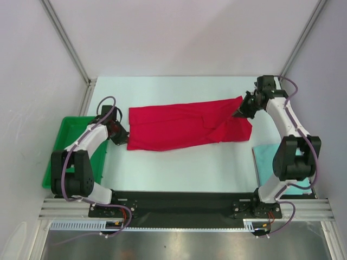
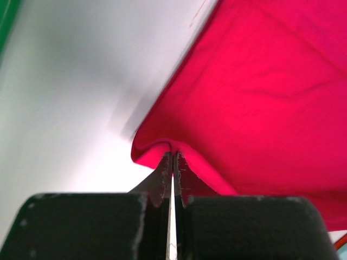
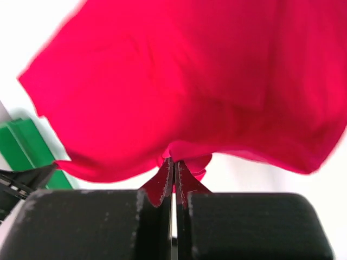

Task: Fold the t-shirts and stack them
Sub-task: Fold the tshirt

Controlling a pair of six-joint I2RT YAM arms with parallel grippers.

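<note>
A bright red t-shirt (image 1: pixel 184 127) is stretched across the middle of the white table between both arms. My left gripper (image 1: pixel 120 133) is shut on the shirt's left edge; in the left wrist view the cloth (image 2: pixel 255 92) bunches at the tips of my left gripper (image 2: pixel 173 157). My right gripper (image 1: pixel 239 111) is shut on the shirt's near edge, toward the right, lifted off the table; the red fabric (image 3: pixel 184 81) hangs over my right gripper (image 3: pixel 173 162). A pale teal folded t-shirt (image 1: pixel 265 162) lies at the right, partly hidden by the right arm.
A green plastic tray (image 1: pixel 65 146) stands at the table's left edge beside the left arm, also seen as a green tray (image 3: pixel 24 149) in the right wrist view. White walls enclose the table on three sides.
</note>
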